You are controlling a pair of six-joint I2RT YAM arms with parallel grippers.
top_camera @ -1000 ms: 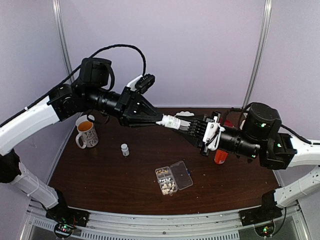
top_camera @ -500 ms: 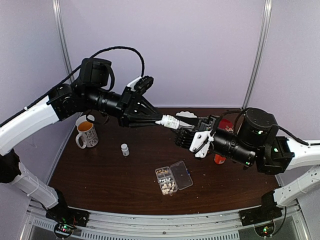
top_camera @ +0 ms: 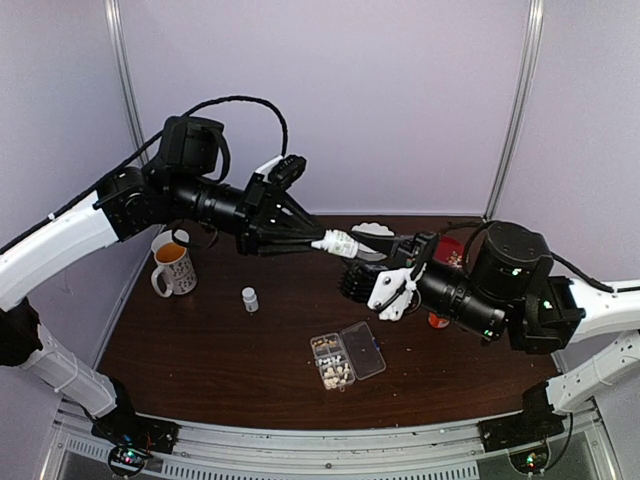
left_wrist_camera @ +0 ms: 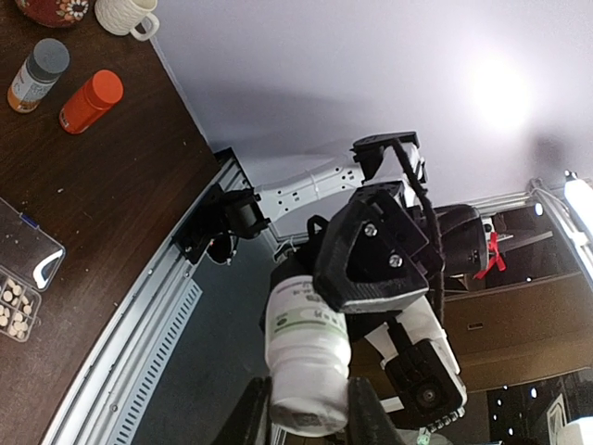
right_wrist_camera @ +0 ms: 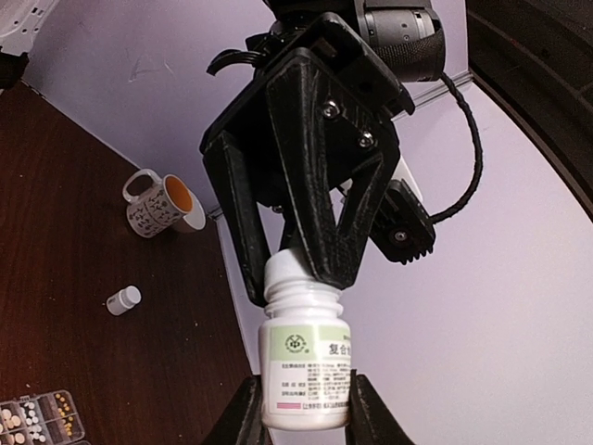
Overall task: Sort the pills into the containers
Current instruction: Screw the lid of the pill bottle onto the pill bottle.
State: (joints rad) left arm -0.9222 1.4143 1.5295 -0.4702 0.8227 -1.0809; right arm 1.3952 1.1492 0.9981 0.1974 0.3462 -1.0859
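Observation:
A white pill bottle (top_camera: 341, 243) with a green label hangs in the air between both arms, above the table's back half. My left gripper (top_camera: 325, 242) is shut on its white cap end (right_wrist_camera: 295, 270). My right gripper (top_camera: 360, 257) is shut on the labelled body (right_wrist_camera: 306, 371). In the left wrist view the bottle (left_wrist_camera: 306, 357) sits between my left fingers (left_wrist_camera: 248, 415). The clear organiser box (top_camera: 348, 357) lies open on the table below, with pale pills (top_camera: 332, 367) in its cells. The pills also show in the left wrist view (left_wrist_camera: 11, 298) and the right wrist view (right_wrist_camera: 16, 423).
A patterned mug (top_camera: 174, 267) with an orange inside stands at the back left. A tiny white bottle (top_camera: 250, 298) stands near it. An orange bottle (top_camera: 438, 319) is partly hidden behind my right arm. A grey-capped bottle (left_wrist_camera: 37, 72) and a white cup (left_wrist_camera: 125, 14) stand further back.
My right arm's wrist has swung left and down and rolled, still holding the bottle. The left arm and the bottle have barely moved.

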